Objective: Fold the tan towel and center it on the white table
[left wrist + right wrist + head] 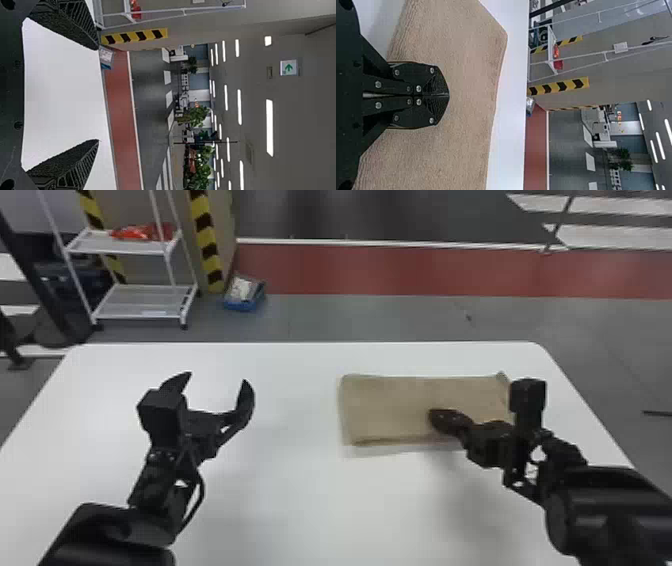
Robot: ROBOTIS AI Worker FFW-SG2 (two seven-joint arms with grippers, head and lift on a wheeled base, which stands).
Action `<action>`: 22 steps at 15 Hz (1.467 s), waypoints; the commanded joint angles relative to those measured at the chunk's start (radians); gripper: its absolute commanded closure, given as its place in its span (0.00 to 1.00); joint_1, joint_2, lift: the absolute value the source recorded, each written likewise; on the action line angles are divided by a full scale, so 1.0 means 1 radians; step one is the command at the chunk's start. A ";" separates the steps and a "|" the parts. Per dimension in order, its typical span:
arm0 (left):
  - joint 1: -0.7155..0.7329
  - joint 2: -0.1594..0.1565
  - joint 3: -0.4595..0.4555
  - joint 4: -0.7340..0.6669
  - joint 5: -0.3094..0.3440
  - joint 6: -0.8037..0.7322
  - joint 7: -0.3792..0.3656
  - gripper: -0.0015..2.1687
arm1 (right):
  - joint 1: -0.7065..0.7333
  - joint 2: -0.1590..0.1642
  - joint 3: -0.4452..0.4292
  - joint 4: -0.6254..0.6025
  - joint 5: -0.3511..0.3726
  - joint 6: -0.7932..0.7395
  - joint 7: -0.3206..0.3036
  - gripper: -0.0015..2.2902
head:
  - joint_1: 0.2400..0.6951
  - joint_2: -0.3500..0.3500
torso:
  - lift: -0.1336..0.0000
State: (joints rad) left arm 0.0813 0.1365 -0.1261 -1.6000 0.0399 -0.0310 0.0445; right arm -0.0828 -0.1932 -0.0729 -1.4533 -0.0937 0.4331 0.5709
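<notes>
My left gripper (218, 382) stands open above the left half of the white table (300, 500), well away from the towel. Folded into a rectangle, the tan towel (385, 405) lies on the table's right half, toward the far side. My right gripper (437, 417) is over the towel's near part, its tip against or just above the cloth; which of the two I cannot tell. In the left wrist view the left gripper (98, 95) has its fingers wide apart. In the right wrist view the right gripper (448, 95) is shut, with the towel (462, 51) beneath it.
Beyond the table's far edge stand a white wire shelf (145, 302) holding a red item, a striped pillar (205, 235) and a blue box (244, 295) on the floor. Bare tabletop lies between the left gripper and the towel.
</notes>
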 commanded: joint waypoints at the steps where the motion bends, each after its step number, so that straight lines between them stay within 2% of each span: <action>1: 0.000 0.000 -0.003 0.000 0.000 0.003 0.000 0.02 | -0.002 0.014 0.032 0.001 0.003 0.039 0.000 0.72 | 1.00 0.45 | 0.16; 4: -0.003 0.000 -0.006 0.000 -0.002 0.003 0.000 0.02 | -0.002 0.023 0.090 0.001 -0.001 0.085 0.000 0.72 | 1.00 0.49 | 0.16; 6: -0.003 0.000 -0.006 0.000 -0.002 0.003 0.000 0.02 | -0.002 0.054 0.111 -0.001 0.002 0.094 0.000 0.72 | 1.00 0.51 | 0.16; 8: -0.005 0.000 -0.006 0.002 -0.002 0.003 0.002 0.02 | 0.000 0.064 0.163 -0.001 -0.014 0.097 -0.005 0.72 | 1.00 0.56 | 0.16; 11: -0.005 0.000 -0.003 0.002 -0.006 0.003 0.002 0.02 | 0.009 0.110 0.213 -0.018 -0.009 0.100 -0.020 0.72 | 1.00 0.62 | 0.16; 13: -0.003 0.002 -0.001 0.002 -0.008 0.003 0.002 0.02 | 0.026 0.121 0.237 -0.058 -0.009 0.100 -0.031 0.72 | 1.00 0.66 | 0.16; 15: -0.002 0.003 0.002 0.002 -0.008 0.003 0.002 0.02 | 0.041 0.121 0.226 -0.119 -0.014 0.097 -0.049 0.72 | 1.00 0.70 | 0.16; 18: 0.009 0.005 0.005 0.000 -0.006 0.000 0.000 0.02 | 0.051 0.112 0.150 -0.183 -0.047 0.091 -0.043 0.53 | 1.00 0.71 | 0.16; 19: 0.011 0.005 0.002 -0.009 -0.005 0.000 0.000 0.02 | 0.051 0.106 0.116 -0.199 -0.057 0.091 -0.042 0.34 | 1.00 0.69 | 0.16; 20: 0.020 0.005 -0.003 -0.017 -0.002 0.000 -0.002 0.02 | 0.052 0.106 0.074 -0.213 -0.060 0.091 -0.042 0.09 | 1.00 0.67 | 0.16; 21: 0.031 0.005 -0.006 -0.031 0.000 0.003 -0.009 0.02 | 0.048 0.095 0.042 -0.214 -0.061 0.091 -0.039 0.00 | 1.00 0.65 | 0.16; 22: 0.044 0.005 -0.010 -0.044 0.003 0.003 -0.029 0.02 | 0.041 0.074 0.010 -0.214 -0.073 0.091 -0.036 0.00 | 1.00 0.63 | 0.16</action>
State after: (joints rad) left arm 0.1085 0.1412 -0.1306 -1.6270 0.0392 -0.0300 0.0263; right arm -0.0340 -0.0973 -0.0170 -1.6637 -0.1557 0.5241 0.5339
